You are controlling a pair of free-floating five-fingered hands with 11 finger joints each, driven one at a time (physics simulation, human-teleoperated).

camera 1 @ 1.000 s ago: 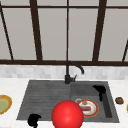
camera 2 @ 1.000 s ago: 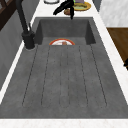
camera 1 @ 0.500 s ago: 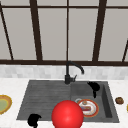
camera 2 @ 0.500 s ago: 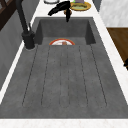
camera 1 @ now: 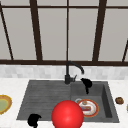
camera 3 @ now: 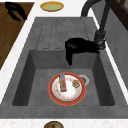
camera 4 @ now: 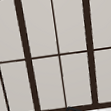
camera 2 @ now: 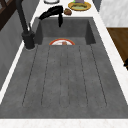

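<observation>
A window of pale panes and dark, straight bars fills the wall behind the white, faintly speckled desk. Set into the desk is a matte grey, grainy sink: a flat ribbed drainboard on the left and a deep square basin on the right. A slim black faucet with a curved spout stands at the back rim. A glossy red ball sits at the front edge, cut off below and covering part of the basin. On the basin floor lies a round plate with a red rim and pale centre; the small scraps on it are too blurred to name. A yellow dish is cut off at the left edge. The right hand hovers over the basin above the plate, beside the faucet, fingers stretched toward it, released, grasping nothing. The left hand hangs at the front of the drainboard, fingers open, holding nothing. A small brown lump rests on the desk to the right.
</observation>
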